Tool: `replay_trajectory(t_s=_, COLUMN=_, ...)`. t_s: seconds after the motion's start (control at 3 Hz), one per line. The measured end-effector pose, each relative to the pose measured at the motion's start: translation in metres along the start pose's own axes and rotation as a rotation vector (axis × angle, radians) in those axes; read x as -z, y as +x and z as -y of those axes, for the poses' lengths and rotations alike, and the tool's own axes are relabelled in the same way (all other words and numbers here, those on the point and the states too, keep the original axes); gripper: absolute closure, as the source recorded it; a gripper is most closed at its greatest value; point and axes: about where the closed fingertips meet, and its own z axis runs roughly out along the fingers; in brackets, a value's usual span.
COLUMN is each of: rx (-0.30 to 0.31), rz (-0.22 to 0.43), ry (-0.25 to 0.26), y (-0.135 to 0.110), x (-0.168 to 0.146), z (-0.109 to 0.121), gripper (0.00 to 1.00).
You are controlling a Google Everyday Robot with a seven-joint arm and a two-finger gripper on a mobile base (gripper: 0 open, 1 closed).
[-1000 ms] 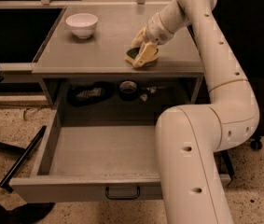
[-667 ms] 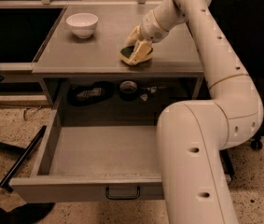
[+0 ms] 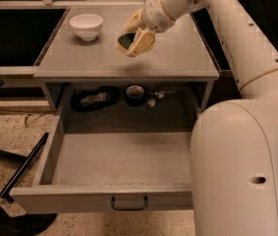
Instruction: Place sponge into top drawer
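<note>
My gripper (image 3: 134, 39) hangs above the middle of the grey tabletop (image 3: 178, 53), shut on the sponge (image 3: 125, 41). The sponge shows its dark green scrub top with yellow foam at the edge and is lifted off the table. The top drawer (image 3: 119, 159) is pulled fully open below the tabletop, its grey inside bare, with a small dark pull handle (image 3: 128, 203) at the centre of its front panel. My white arm comes in from the upper right.
A white bowl (image 3: 86, 26) stands at the tabletop's back left. Behind the open drawer, under the tabletop, lie dark cables (image 3: 95, 99), a tape roll (image 3: 135, 93) and small bits. A dark bar (image 3: 23, 167) leans at the drawer's left. My arm's big elbow (image 3: 241, 171) covers the drawer's right side.
My gripper has carried the sponge to the left across the tabletop and lifted it a little higher. The drawer and the bowl have not moved.
</note>
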Motion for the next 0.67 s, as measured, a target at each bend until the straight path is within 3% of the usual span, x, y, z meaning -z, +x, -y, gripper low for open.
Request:
replay_trajectory(t_s=0.33, rx=0.007, rz=0.011, ry=-0.015, y=-0.010, x=0.000, z=-0.012, gripper=1.00)
replay_trajectory(t_s=0.67, rx=-0.017, rz=0.058, ry=0.005, y=-0.047, x=0.026, z=-0.037, gripper=1.00)
